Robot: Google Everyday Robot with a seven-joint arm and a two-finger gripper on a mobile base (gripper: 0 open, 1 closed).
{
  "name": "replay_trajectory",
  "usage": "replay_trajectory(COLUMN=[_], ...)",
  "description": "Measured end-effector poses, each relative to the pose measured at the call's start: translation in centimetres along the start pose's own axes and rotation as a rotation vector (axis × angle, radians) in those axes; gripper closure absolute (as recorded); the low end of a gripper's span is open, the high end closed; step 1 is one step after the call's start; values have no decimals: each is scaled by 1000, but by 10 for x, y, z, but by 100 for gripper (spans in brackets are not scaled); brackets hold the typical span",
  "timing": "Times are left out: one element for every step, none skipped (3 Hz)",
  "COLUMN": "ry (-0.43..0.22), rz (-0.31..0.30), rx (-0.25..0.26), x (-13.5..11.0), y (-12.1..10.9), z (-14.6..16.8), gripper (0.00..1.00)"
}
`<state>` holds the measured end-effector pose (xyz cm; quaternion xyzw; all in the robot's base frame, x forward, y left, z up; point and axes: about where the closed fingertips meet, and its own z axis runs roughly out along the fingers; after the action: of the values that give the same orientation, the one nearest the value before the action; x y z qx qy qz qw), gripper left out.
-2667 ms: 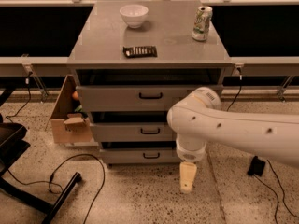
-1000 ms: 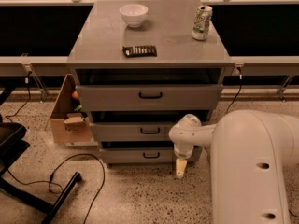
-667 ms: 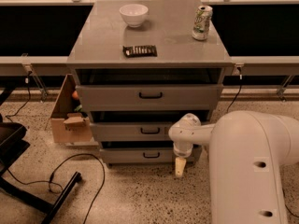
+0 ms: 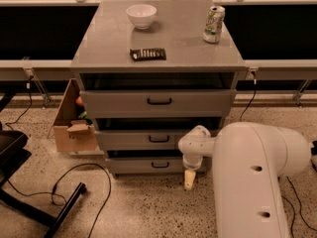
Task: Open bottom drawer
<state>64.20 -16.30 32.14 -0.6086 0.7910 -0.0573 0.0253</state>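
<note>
In the camera view, the bottom drawer point(image 4: 133, 165) lies at lower centre of the frame. It is the lowest of three grey fronts in the cabinet point(image 4: 114, 102), with its small black handle point(image 4: 160, 164) mid-panel. The claw point(image 4: 189, 180) hangs just right of that handle, before the drawer's right end, its cream tip pointing down close to the floor point(image 4: 148, 207). Whether it is apart or together cannot be told. The white arm point(image 4: 252, 172) fills the lower right. On the worktop point(image 4: 188, 48), in the upper half, are a white bowl point(image 4: 141, 15), a can point(image 4: 214, 24) and a flat dark bar point(image 4: 147, 54). A cardboard box point(image 4: 74, 125) sits at the cabinet's left.
</note>
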Motion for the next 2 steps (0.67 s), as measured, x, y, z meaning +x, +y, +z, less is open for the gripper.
replay_trajectory(ry=[-11, -43], rz=[1, -22], rx=[2, 17], x=[2, -1], y=[-4, -9], z=[23, 41], gripper=[0, 0])
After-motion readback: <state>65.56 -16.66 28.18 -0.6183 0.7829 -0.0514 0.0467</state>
